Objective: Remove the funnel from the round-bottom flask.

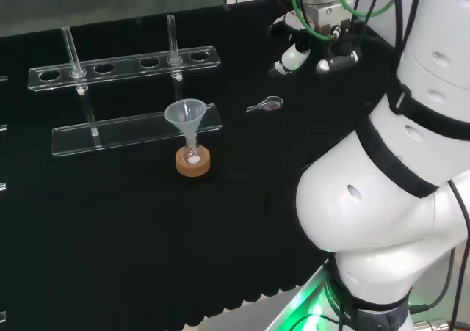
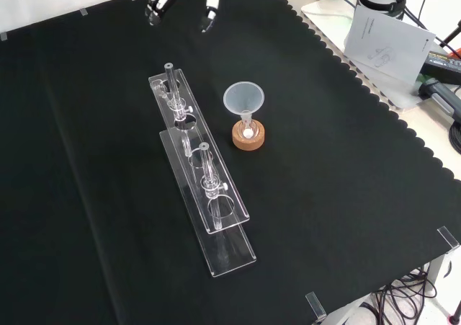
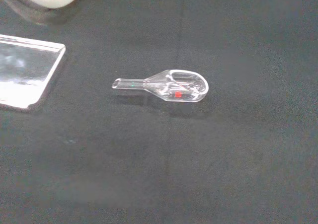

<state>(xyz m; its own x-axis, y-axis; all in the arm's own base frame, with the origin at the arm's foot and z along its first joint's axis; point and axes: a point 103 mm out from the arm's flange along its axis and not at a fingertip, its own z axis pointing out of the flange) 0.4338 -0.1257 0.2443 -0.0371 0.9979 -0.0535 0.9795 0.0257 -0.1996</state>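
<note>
Funnel [image 1: 186, 114]: upright, its stem down the neck of the flask [image 1: 193, 155], which keeps it standing near the middle of the surface [image 1: 147, 235].
Flask: small and clear, seated in a cork ring [image 1: 193, 163] that presumably stops the round bottom from rolling.
Robot hand [image 1: 305, 56]: raised, well apart from the funnel, fingers relaxed and spread, holding nothing; judged not yet started on the grasp.
Rack [image 2: 194, 163]: clear, just beside the flask, carrying no tubes.
Scoop [image 3: 166, 87]: the wrist view shows a red speck in its bowl; the head view shows it between robot hand and funnel.
</note>
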